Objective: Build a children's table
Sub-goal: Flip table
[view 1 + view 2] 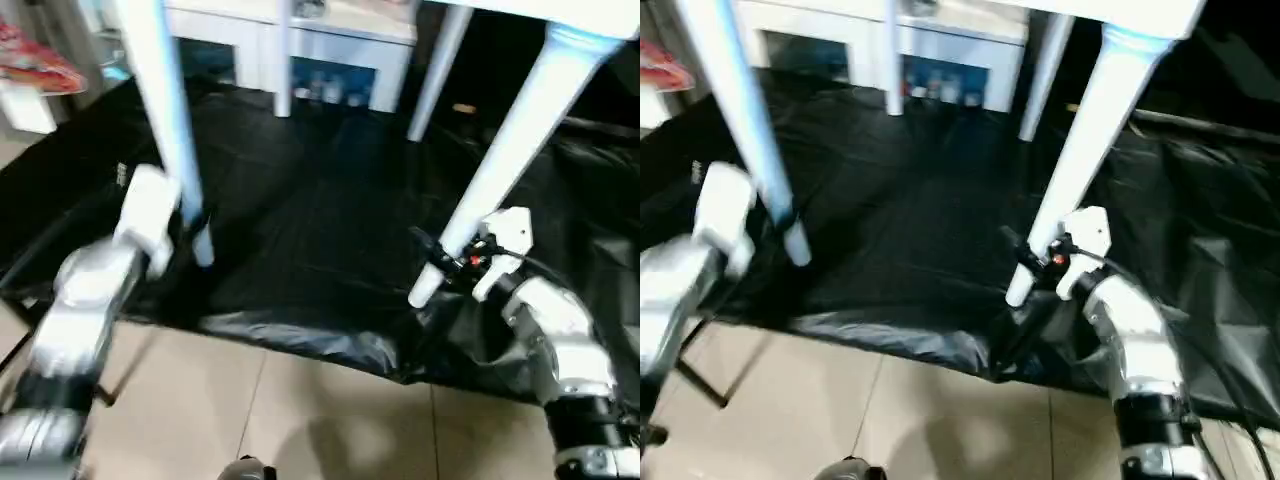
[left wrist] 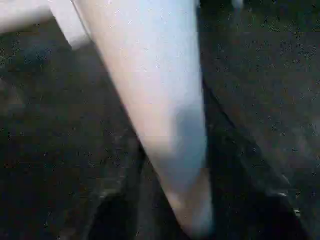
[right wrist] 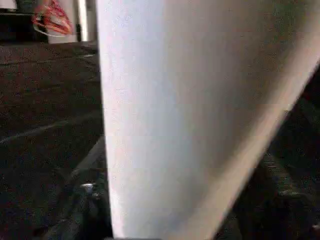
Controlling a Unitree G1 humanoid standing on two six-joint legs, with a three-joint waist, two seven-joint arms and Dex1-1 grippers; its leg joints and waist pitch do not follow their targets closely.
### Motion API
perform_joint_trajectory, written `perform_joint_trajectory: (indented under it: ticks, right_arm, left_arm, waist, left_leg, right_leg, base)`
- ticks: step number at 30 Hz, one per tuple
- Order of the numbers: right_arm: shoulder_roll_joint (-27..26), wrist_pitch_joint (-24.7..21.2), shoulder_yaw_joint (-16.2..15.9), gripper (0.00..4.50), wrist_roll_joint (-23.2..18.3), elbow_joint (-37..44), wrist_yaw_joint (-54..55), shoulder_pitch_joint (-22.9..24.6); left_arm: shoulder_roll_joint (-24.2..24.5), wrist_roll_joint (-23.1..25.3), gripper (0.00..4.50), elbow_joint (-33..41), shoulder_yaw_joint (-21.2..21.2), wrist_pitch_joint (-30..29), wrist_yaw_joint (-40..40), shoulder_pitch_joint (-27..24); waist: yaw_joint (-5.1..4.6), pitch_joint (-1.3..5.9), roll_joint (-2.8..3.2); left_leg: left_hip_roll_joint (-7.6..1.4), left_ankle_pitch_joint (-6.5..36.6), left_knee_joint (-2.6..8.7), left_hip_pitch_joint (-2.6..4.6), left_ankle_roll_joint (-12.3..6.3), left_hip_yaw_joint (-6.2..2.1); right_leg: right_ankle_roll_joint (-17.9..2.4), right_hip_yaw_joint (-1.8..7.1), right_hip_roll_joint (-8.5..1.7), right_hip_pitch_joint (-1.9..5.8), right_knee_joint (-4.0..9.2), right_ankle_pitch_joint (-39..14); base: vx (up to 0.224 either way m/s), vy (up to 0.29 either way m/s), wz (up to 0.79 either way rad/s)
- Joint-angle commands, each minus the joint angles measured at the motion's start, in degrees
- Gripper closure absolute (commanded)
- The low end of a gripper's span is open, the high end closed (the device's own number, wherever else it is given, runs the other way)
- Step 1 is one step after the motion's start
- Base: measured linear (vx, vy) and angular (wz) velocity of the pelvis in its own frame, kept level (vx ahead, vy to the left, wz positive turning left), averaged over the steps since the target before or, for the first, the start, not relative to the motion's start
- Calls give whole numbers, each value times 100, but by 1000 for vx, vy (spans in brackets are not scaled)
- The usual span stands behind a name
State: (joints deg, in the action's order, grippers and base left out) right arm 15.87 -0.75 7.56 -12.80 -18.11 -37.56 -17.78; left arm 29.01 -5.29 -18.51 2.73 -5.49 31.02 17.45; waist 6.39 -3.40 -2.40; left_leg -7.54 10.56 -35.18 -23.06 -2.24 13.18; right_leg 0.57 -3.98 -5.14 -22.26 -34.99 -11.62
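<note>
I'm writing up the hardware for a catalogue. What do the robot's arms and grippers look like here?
Both forearms are rounded and white with black bands, the left arm and the right arm alike. Each carries a white boxy wrist housing. The right arm ends in a black ribbed collar, with thin black cables and a small red spot by the right gripper. The left gripper has black fingers.

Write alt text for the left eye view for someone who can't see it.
A white children's table stands upright on a black-covered work table, its four legs down. The left gripper and right gripper are each at a near leg's lower end, above a tiled floor.
</note>
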Motion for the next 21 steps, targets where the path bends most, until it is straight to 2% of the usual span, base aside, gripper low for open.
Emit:
perform_joint_trajectory:
  ticks: [1,3,4,5,6,7,8,9,10,11,12,14,15,16,17,19,20,21]
  right_arm:
    - [-36,-191,198,127,-151,507,88,265]
    - [-73,-213,259,103,-188,729,169,454]
    - [-94,-237,292,103,-253,911,245,627]
    - [-105,-261,312,103,-312,1072,280,783]
    - [-109,-326,320,103,-453,1422,307,1120]
    - [-114,-344,318,103,-494,1521,292,1229]
    - [-128,-392,304,103,-579,1736,263,1473]
    - [-144,-437,299,103,-617,1879,244,1634]
    - [-155,-465,296,103,-634,1963,236,1725]
    - [-191,-480,265,103,-629,2153,233,1990]
    - [-250,-498,267,103,-601,2284,311,2201]
    - [-324,-534,278,103,-579,2431,414,2427]
    - [-355,-536,280,103,-570,2484,451,2522]
    - [-463,-469,267,103,-505,2625,655,2788]
    - [-516,-463,255,103,-475,2676,750,2940]
    - [-537,-487,243,103,-474,2722,811,3050]
    - [-570,-530,216,103,-496,2842,865,3227]
    - [-591,-550,217,103,-522,2902,895,3296]
  left_arm:
    - [26,-374,174,406,297,47,116,-236]
    - [22,-581,138,588,490,87,147,-478]
    - [10,-658,136,741,646,157,91,-672]
    - [-4,-712,136,831,770,234,48,-811]
    - [-33,-792,136,1020,1009,334,-38,-1070]
    - [-63,-834,136,1077,1082,343,-73,-1137]
    - [-144,-932,136,1238,1228,344,-145,-1291]
    - [-202,-999,136,1370,1292,337,-180,-1406]
    - [-235,-1039,136,1451,1321,334,-193,-1474]
    - [-371,-1132,136,1680,1384,248,-311,-1650]
    - [-542,-1255,136,1929,1420,104,-448,-1797]
    - [-715,-1316,136,2246,1387,-59,-619,-1979]
    - [-785,-1275,136,2374,1344,-87,-712,-2062]
    - [-1014,-942,136,2661,1159,95,-1061,-2311]
    - [-1127,-724,136,2800,1022,160,-1232,-2458]
    - [-1192,-590,136,2890,929,187,-1324,-2563]
    - [-1306,-395,136,3040,796,314,-1416,-2772]
    - [-1355,-335,136,3105,756,354,-1444,-2855]
  waist:
    - [-22,310,89]
    - [-29,306,84]
    - [-25,303,35]
    - [-12,298,26]
    - [7,307,18]
    - [7,307,18]
    - [8,295,20]
    - [27,297,47]
    - [29,299,28]
    - [28,282,42]
    - [40,278,83]
    - [27,261,52]
    - [8,254,66]
    - [11,243,106]
    - [-4,230,78]
    - [-9,205,91]
    - [-23,191,90]
    - [-29,179,83]
  left_leg:
    - [-699,3247,718,335,1052,-503]
    - [-699,3171,733,310,1002,-501]
    - [-692,3039,730,299,926,-481]
    - [-701,2978,726,293,891,-482]
    - [-706,2718,722,290,753,-457]
    - [-706,2718,722,290,753,-457]
    - [-700,2612,719,290,677,-434]
    - [-704,2518,711,286,625,-436]
    - [-716,2432,712,289,597,-434]
    - [-726,2422,724,267,590,-433]
    - [-726,2477,726,276,610,-439]
    - [-726,2619,736,265,668,-452]
    - [-732,2726,748,251,703,-464]
    - [-730,2846,747,263,735,-486]
    - [-745,2905,754,259,750,-485]
    - [-725,3082,749,275,756,-504]
    - [-723,3194,756,271,788,-541]
    - [-731,3218,772,261,794,-558]
  right_leg:
    - [-854,380,-573,-71,465,-1878]
    - [-871,378,-575,-50,465,-1776]
    - [-889,376,-576,-47,465,-1716]
    - [-894,385,-596,-36,475,-1677]
    - [-872,393,-578,-6,474,-1464]
    - [-872,393,-578,-6,474,-1464]
    - [-894,391,-555,-13,471,-1351]
    - [-916,399,-572,7,472,-1290]
    - [-931,396,-561,20,473,-1227]
    - [-946,400,-554,29,475,-1205]
    - [-939,397,-551,19,475,-1262]
    - [-936,397,-558,23,496,-1432]
    - [-899,408,-561,30,514,-1560]
    - [-828,412,-566,20,544,-1754]
    - [-784,420,-562,15,571,-1807]
    - [-657,423,-576,9,619,-2205]
    - [-523,424,-581,19,662,-2517]
    - [-482,421,-584,32,669,-2590]
  base:
    - [0,0,0]
    - [0,0,0]
    - [0,0,0]
    - [0,0,0]
    - [0,0,0]
    - [57,-19,1]
    - [57,-19,1]
    - [51,-18,2]
    - [0,0,0]
    - [0,0,0]
    - [0,0,0]
    - [0,0,0]
    - [0,0,0]
    - [0,0,0]
    - [0,0,0]
    - [0,0,0]
    - [0,0,0]
    - [0,0,0]
